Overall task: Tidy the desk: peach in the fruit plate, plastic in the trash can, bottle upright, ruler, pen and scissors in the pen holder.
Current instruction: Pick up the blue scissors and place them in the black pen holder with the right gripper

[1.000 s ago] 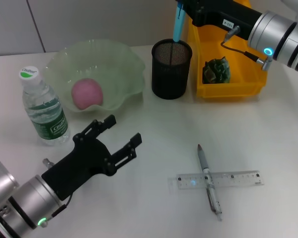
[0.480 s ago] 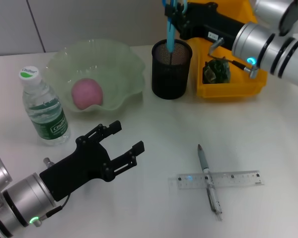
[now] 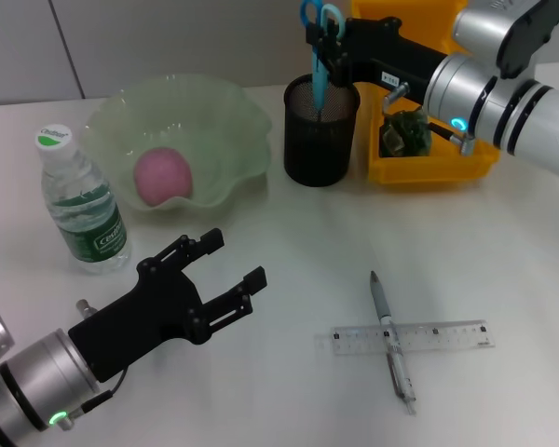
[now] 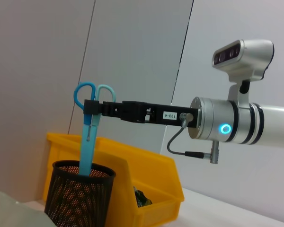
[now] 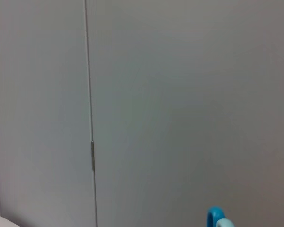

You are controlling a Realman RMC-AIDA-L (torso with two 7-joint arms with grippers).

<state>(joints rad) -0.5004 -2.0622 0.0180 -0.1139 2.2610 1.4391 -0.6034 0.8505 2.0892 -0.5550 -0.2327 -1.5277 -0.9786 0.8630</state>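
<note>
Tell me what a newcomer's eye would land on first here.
The right gripper at the desk's far side, holding blue-handled scissors blades-down into the black wire-mesh pen holder. Next, the open black left gripper hovering near the front, and the grey pen lying crossed over the clear plastic ruler.

Right gripper (image 3: 324, 48) grips scissors (image 3: 319, 58), blades inside pen holder (image 3: 321, 130).
</note>
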